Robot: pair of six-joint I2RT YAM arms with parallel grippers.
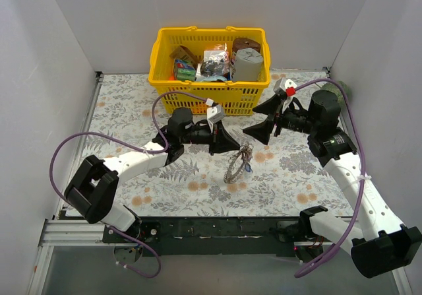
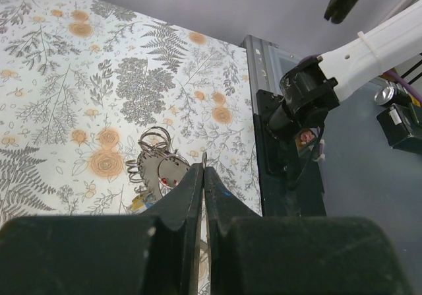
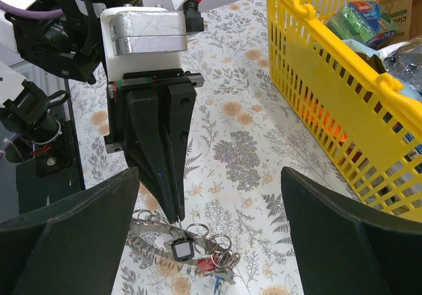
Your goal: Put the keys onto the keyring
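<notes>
Keys [image 3: 181,247]: we find them hanging in one bunch with the keyring [image 3: 212,243] from the left gripper's tips, above the table [image 1: 132,107]. The bunch hangs directly under the tips of the left gripper [image 3: 175,210] and ahead of the right gripper [image 1: 251,121], in line with the gap between its fingers. A black head, a red one and a blue one can be made out. Whether any key is already threaded we cannot tell.

Left gripper: clenched tight. A thin sliver of metal shows at its tips, and it is held. Right gripper: released, jaws spread wide, nothing between them.

Risks noted:
- The keys are far smaller than either finger. In our judgement a closing grasp could take several pieces at once, or none.
- The rings and keys overlap. Any move by the left gripper may drag the whole bunch instead of separating one piece.
- A hold on so thin an edge could slip or twist out.
- The right fingers stand close to the left tips, so an advance risks a knock between the two.
- The basket [image 1: 198,96] lies just beside the right gripper and limits its swing.
</notes>
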